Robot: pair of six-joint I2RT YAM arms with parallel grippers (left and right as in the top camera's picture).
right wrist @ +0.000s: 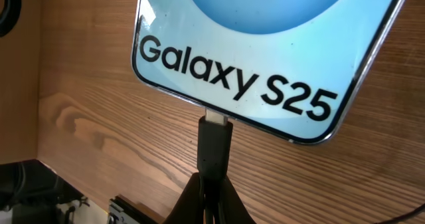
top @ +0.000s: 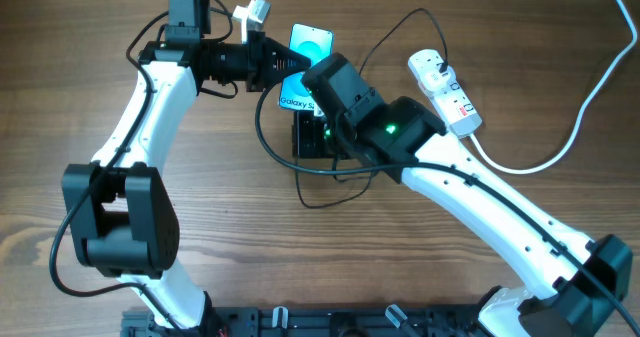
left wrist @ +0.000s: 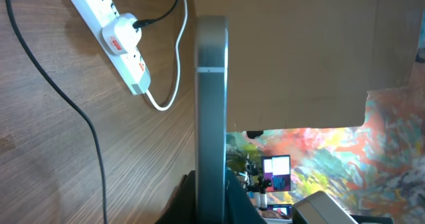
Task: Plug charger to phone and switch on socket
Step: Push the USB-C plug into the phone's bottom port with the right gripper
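The phone point(top: 311, 43) has a teal screen with a white "Galaxy S25" strip. It is held flat above the table. My left gripper point(top: 283, 67) is shut on it; the left wrist view shows the phone edge-on point(left wrist: 211, 98) between the fingers point(left wrist: 211, 201). My right gripper point(right wrist: 214, 197) is shut on the charger's black connector point(right wrist: 216, 141). The tip meets the port in the phone's point(right wrist: 265, 44) bottom edge. In the overhead view the right gripper point(top: 308, 119) sits just below the phone. The socket point(top: 446, 92) lies at the right, apart from both grippers, with a plug point(left wrist: 120, 35) in it.
The charger's thin black cable point(left wrist: 101, 171) loops over the wooden table below and beside the phone. The socket's thick white cord point(top: 560, 149) runs off to the upper right. The socket also shows in the left wrist view point(left wrist: 99, 11).
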